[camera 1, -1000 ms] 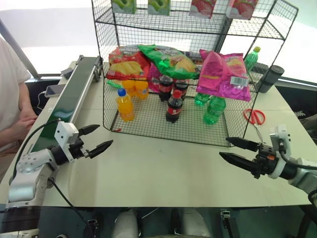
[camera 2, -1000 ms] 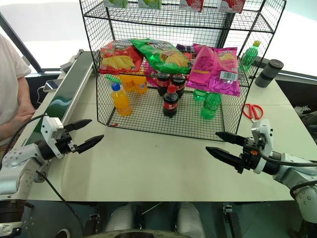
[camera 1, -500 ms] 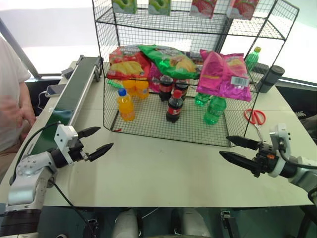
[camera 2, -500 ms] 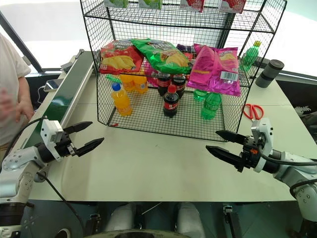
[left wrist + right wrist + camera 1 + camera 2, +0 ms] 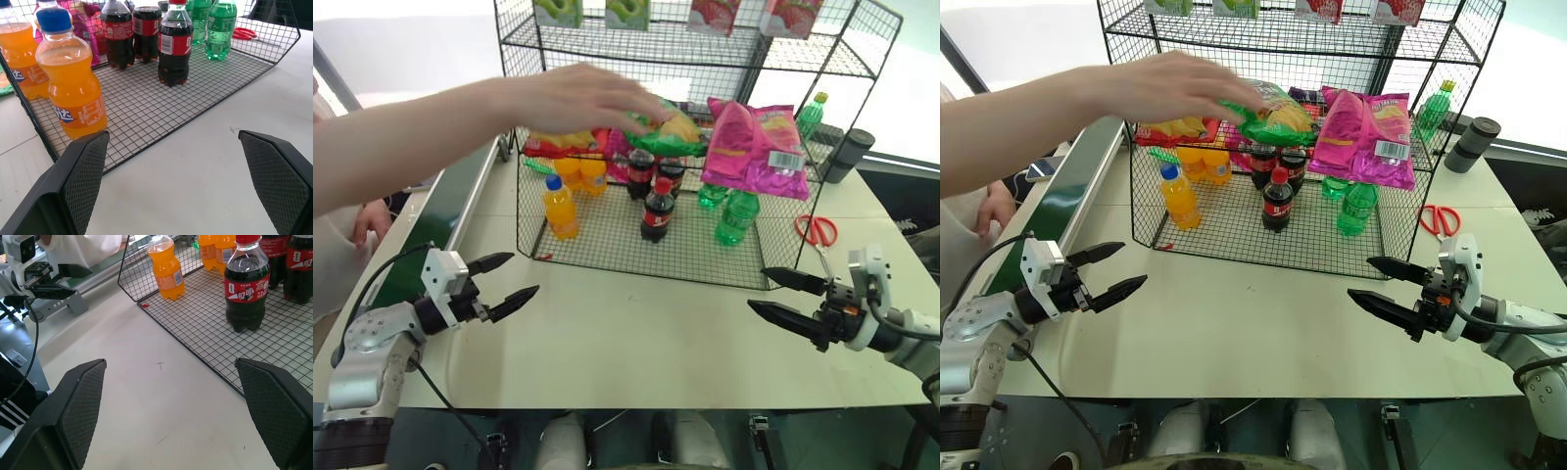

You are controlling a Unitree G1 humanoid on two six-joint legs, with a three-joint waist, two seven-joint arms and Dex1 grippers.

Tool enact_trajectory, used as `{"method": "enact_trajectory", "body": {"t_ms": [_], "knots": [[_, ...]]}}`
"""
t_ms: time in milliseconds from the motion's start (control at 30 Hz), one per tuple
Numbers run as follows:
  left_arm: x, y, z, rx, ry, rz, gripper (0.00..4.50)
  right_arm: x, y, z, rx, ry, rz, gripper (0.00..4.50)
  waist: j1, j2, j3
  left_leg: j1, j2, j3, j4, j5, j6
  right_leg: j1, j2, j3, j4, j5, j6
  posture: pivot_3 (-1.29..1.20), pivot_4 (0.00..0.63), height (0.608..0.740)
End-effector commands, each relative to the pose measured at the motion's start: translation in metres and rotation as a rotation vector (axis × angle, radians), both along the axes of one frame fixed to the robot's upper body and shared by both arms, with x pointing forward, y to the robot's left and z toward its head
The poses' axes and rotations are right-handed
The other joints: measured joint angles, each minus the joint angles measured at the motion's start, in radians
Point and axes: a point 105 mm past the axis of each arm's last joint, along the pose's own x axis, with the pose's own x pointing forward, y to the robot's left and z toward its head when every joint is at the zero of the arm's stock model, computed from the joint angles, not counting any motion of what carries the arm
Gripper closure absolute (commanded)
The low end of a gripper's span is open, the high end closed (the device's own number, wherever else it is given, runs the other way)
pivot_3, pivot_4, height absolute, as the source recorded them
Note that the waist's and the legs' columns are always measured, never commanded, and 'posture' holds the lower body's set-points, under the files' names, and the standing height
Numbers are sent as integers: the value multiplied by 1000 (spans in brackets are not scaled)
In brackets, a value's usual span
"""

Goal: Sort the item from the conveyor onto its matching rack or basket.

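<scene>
- Item: the pink snack bag lies on the middle tier of the black wire rack, at its right end, tilted with its white barcode label facing outward. From how it lies, the sorting looks done, or close to it; whether it sits in its matching spot I can only guess, though other snack bags share that tier.
- Conveyor: dark green belt in a grey frame along the left edge of the table. The stretch of belt on show carries nothing, so no further piece appears to be waiting.
- Left gripper: fingers spread wide, holding and touching nothing, hovering over the table just beside the near end of the conveyor, well apart from the rack.
- Right gripper: fingers also spread wide and empty, hovering over the table near the rack's front right corner, clear of its mesh.
- A person's hand reaches across from the left and moves over the green snack bag in the middle of the same tier; the purpose cannot be told.
- Lower tier: an orange soda bottle, cola bottles and green bottles stand upright.
- Red scissors lie on the table to the right of the rack.
- Remaining, in my judgement: nothing beyond waiting for a next piece on the belt.
</scene>
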Motion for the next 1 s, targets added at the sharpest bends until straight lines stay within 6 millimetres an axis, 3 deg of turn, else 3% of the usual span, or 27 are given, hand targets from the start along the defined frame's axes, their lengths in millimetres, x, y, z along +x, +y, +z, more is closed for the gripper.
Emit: {"method": "enact_trajectory", "body": {"t_ms": [33,1000], "knots": [[-1,-3,12,-9,-49,-14,0,-2,2,7,-6,-42,18,111,0,0,0,0,0,0,0,0,0,0,0,0,0,0,0,0,150,726],[-4,-8,11,-23,-56,-6,0,5,7,6,-5,-46,31,111,0,0,0,0,0,0,0,0,0,0,0,0,0,0,0,0,150,726]]}}
